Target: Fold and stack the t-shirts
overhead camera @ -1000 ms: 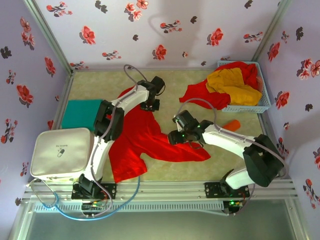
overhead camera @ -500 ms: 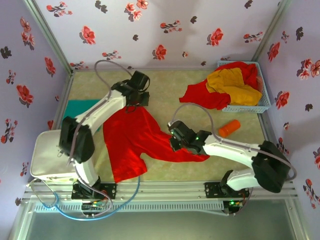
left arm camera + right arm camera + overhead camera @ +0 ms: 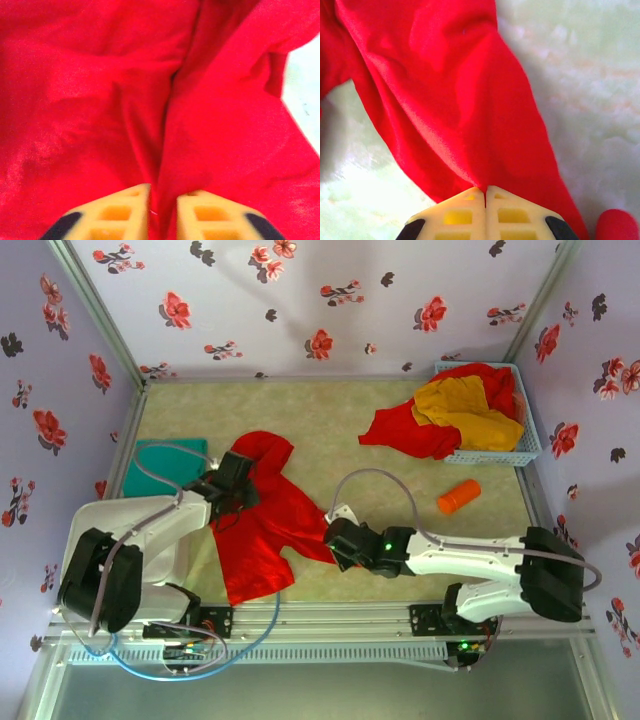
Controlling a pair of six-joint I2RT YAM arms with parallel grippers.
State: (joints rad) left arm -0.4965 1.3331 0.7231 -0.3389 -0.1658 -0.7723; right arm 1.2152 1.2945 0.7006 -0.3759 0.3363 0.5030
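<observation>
My right gripper point(image 3: 485, 190) is clamped together on an edge of the bright red soft cloth t-shirt point(image 3: 262, 530), which lies rumpled on the table between my arms. My left gripper point(image 3: 163, 192) stands slightly apart astride a cloth ridge. Recommended: draw the edge outward low and evenly, flattening wrinkles before folding.
</observation>
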